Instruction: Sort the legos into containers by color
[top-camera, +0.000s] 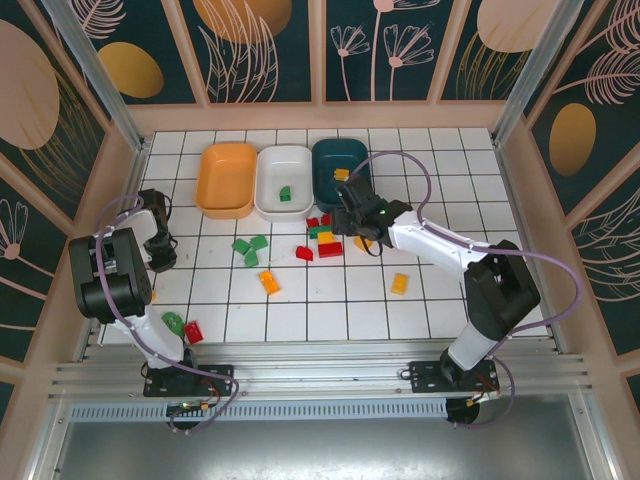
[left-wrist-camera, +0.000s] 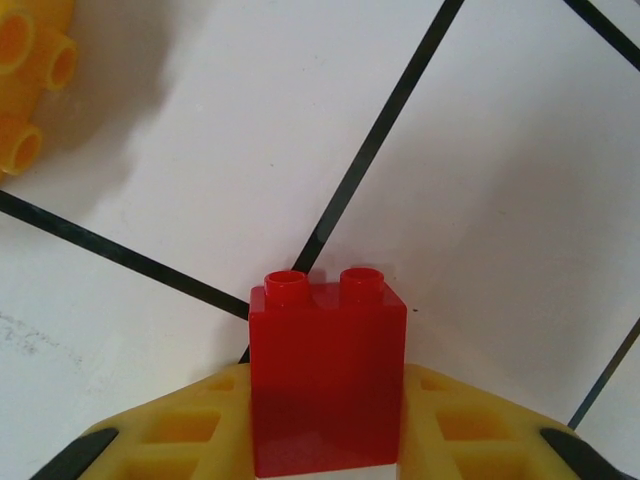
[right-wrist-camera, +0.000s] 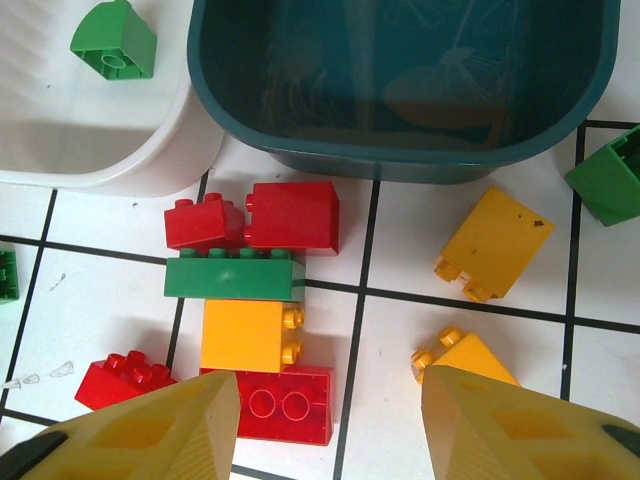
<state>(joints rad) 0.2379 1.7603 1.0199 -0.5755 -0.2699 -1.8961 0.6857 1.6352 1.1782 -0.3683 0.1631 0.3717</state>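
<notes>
Left fingers (left-wrist-camera: 170, 430) grip a glossy red two-stud brick (left-wrist-camera: 328, 370) at the white tiled surface (left-wrist-camera: 500, 200).
The pick looks made. Next comes a lift and a carry, probably to the smooth, rounded orange tray (top-camera: 205, 190), since green sits in white and yellow in teal. The right fingers (right-wrist-camera: 150, 430) hang open over hard, blocky mixed bricks (right-wrist-camera: 250, 290) beside the dark teal tray (right-wrist-camera: 400, 160).

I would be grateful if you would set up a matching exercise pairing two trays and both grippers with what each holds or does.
Column one:
1 white tray
2 dark teal tray
3 left gripper
4 right gripper

Column two:
a shut on a red brick
b holds a green brick
c open above the loose bricks
d holds a yellow brick

Pairs: 1-b; 2-d; 3-a; 4-c.
</notes>
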